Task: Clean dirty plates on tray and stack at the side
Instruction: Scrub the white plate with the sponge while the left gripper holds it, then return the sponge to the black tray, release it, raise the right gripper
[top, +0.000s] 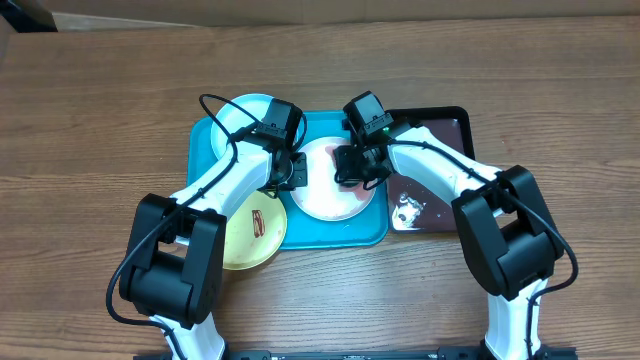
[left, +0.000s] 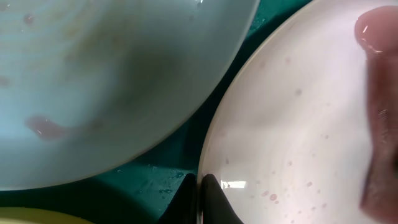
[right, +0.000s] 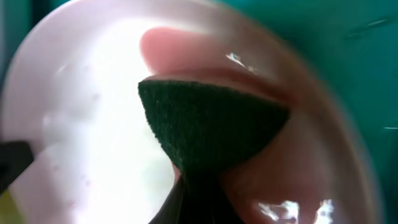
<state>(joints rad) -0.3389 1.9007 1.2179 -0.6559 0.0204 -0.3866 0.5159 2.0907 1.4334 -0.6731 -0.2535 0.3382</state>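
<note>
The white plate (top: 325, 200) lies in the right half of the tray (top: 340, 236), with a red smear (right: 205, 50) on it; wiping it is the step in hand. The left jaws pinch its left rim, steadying it. The right jaws pinch a green sponge (right: 211, 124) set against its face. Next, I judge, the sponge must sweep through the smear without shifting the plate.

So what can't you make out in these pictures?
Overhead: the sponge is hidden under the right gripper; the left arm covers part of the cyan plate and the yellow plate; the bits on the black tray are too small to name.
Left wrist: the white plate runs off the right and bottom edges.
Right wrist: blur smears the white plate's rim; the fingers hide the sponge's base.
</note>
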